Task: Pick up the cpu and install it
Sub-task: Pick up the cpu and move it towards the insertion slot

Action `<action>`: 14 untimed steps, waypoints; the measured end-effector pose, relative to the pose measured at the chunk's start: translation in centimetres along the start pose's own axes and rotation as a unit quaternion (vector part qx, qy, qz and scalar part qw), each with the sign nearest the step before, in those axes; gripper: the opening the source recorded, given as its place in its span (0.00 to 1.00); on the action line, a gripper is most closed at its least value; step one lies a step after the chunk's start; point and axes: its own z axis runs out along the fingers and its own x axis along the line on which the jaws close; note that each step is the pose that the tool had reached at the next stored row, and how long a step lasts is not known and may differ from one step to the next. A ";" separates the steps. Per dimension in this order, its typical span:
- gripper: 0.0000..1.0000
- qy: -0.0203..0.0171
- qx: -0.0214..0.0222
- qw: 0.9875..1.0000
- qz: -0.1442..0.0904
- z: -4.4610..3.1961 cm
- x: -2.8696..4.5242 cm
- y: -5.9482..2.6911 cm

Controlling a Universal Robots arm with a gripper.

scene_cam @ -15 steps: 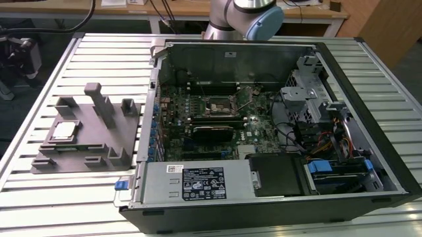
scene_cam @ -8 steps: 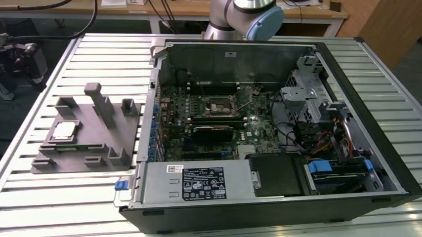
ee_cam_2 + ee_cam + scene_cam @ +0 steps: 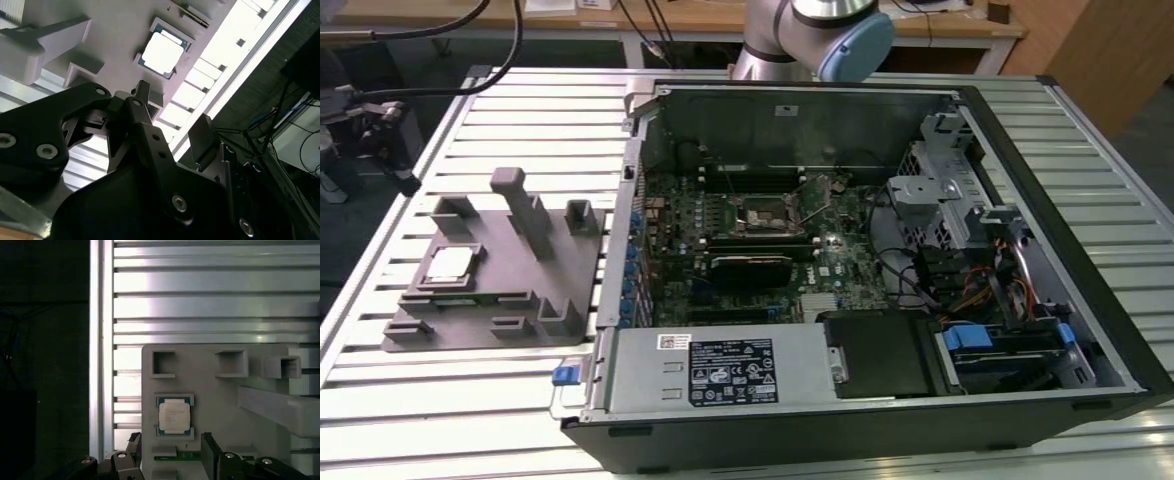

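Slatted metal table (image 3: 480, 110) fills most of the room I can see, w/ wooden benches and cables behind it. On it, toward the exterior view's left, sits a grey block (image 3: 534, 300) w/ posts and pockets. The cpu (image 3: 450, 265) lies flat in one shallow pocket of that block, pale top facing up. Just beside the block, on the exterior view's right, an open PC case (image 3: 1067, 180) lies on its side, green motherboard (image 3: 720, 250) exposed. Its dark square socket (image 3: 765, 212) sits near the board's middle, well apart from the cpu. A power supply (image 3: 720, 370) takes up the near edge of the case. The arm (image 3: 814, 35) shows at the far side of the table, behind the case.

In both wrist views the gripper (image 3: 171, 445) (image 3: 172, 105) is above the block, its black fingers (image 3: 209, 452) spread w/ nothing btwn them. The cpu (image 3: 174, 416) (image 3: 161, 52) is well below the fingertips; it rests in its pocket, framed by a dark rim. Other square pockets in the block nearby look vacant.
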 end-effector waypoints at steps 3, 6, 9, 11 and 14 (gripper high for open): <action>0.59 0.000 0.000 1.000 -0.002 0.55 -0.07 -0.03; 0.59 0.002 0.000 1.000 -0.004 1.09 -0.27 -0.04; 0.59 0.004 0.001 1.000 -0.012 1.63 -0.40 -0.06; 0.60 0.005 0.001 1.000 -0.023 2.00 -0.42 -0.07; 0.66 0.005 0.003 0.999 -0.033 2.50 -0.45 -0.10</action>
